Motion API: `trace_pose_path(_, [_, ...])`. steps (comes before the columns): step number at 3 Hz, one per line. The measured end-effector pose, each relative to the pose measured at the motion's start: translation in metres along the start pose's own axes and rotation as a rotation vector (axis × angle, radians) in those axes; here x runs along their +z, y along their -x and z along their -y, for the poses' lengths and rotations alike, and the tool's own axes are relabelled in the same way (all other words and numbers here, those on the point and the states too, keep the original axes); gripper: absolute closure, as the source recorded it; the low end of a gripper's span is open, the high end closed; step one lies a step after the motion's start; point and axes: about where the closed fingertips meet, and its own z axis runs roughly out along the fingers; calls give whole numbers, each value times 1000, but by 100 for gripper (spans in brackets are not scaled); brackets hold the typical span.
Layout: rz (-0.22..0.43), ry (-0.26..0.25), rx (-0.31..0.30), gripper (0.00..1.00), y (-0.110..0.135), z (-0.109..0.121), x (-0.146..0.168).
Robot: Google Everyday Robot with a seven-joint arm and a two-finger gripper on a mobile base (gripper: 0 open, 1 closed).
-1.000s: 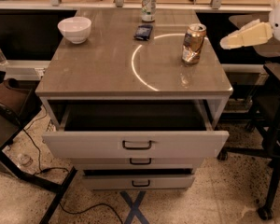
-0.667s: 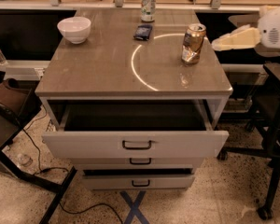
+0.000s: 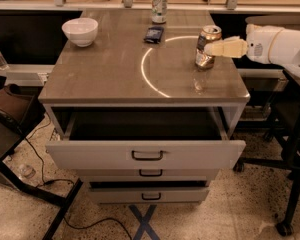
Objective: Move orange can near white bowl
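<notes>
Orange can at two o'clock has my gripper beside it to grasp, closure I cannot tell; white bowl sits at ten.

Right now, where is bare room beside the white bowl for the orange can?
Bare tabletop lies in front and right of the white bowl, up to the dark packet. The back middle holds the white-and-green can. The claw is at the orange can, right side.

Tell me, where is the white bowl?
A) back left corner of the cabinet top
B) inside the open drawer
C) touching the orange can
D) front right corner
A: the white bowl sits at the back left corner, while the gripper is at the orange can on the right side.
</notes>
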Motion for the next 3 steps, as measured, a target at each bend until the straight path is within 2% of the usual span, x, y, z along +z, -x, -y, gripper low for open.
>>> trace_pose_path(1, [51,36,41,0,-8,-3,20])
trace_pose_path(2, [84,82,49,18,-14,-8,43])
trace_pose_path(3, [84,84,50,42,-14,-9,44])
